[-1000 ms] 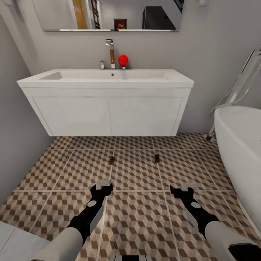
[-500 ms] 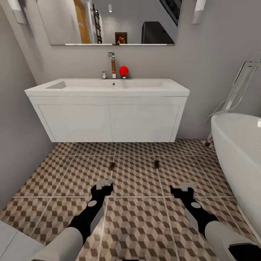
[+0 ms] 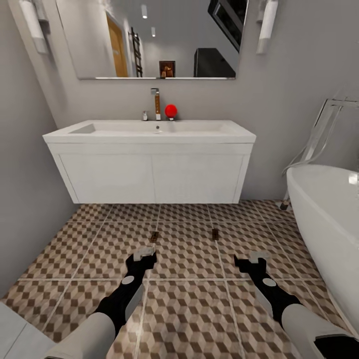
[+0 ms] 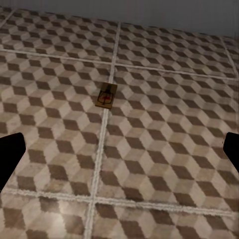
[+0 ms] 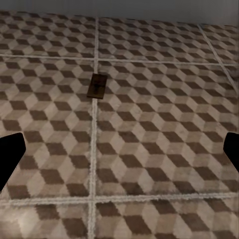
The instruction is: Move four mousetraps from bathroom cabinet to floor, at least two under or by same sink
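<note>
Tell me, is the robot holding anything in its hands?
No, nothing. The left gripper and right gripper are both open and empty. Two mousetraps lie flat on the bathroom floor ahead of them.

Mirror (image 3: 154, 37) on wall; red ball (image 3: 171, 110) beside faucet (image 3: 155, 103); bathtub (image 3: 324, 219) at right.

Ahead of my left gripper (image 3: 144, 253) and right gripper (image 3: 253, 258) the tiled floor (image 3: 184, 304) lies open, with only two small mousetraps on it: one (image 3: 154, 236) just beyond my left claw, another (image 3: 215, 233) just beyond my right, well apart from each other. Further on, the sink (image 3: 149, 133) on its white drawer unit (image 3: 152, 177) hangs clear of the tiles, leaving a low gap under it. The bathtub (image 3: 326, 224) crowds my right side; a grey wall (image 3: 25, 189) closes my left.
</note>
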Robot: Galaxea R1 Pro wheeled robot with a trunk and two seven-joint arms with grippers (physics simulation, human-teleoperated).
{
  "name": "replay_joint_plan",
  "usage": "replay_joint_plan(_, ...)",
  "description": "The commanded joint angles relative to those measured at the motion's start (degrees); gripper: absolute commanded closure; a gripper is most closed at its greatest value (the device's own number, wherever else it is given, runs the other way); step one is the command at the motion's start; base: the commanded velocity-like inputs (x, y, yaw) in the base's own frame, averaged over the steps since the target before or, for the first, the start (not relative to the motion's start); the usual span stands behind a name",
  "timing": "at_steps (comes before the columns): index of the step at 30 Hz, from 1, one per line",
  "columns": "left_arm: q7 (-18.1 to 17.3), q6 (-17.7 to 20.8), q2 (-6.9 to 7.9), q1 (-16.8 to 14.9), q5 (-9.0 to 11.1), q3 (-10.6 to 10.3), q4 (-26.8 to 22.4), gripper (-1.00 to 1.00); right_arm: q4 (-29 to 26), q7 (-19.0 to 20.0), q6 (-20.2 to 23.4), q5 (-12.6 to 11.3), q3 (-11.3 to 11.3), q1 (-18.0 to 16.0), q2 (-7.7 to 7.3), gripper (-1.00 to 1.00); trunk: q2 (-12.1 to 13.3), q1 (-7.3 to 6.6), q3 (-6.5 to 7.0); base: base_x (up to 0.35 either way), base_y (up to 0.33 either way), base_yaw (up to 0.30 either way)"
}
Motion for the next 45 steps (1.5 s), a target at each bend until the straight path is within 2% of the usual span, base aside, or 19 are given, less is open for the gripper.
replay_joint_plan(1, 0.45, -0.23, -0.08, -0.04, 0.6, -0.48, 0.05, -1.0, 0.05, -0.14, -0.2, -0.59, 0.49, -0.03, -0.04, -1.0, 0.0, -0.03, 0.18, 0.0, 0.0, 0.0)
replay_joint_plan(9, 0.49, -0.2, -0.58, -0.04, 0.54, -0.49, 0.09, -1.0, 0.08, -0.13, -0.2, -0.52, 0.49, 0.04, -0.04, -1.0, 0.11, -0.24, 1.95, 0.0, 0.0, 0.0)
replay_joint_plan(38, 0.5, -0.09, -0.87, -0.04, 0.08, -0.45, 0.28, -1.0, 0.08, -0.09, -0.2, -0.46, 0.49, 0.06, -0.04, -1.0, 0.49, -0.99, 8.38, 0.0, 0.0, 0.0)
replay_joint_plan(45, 0.5, -0.13, -0.92, -0.04, 0.04, -0.41, 0.31, -1.0, 0.08, -0.09, -0.2, -0.47, 0.49, 0.06, -0.04, -1.0, 3.3, -2.53, 9.63, 0.0, 0.0, 0.0)
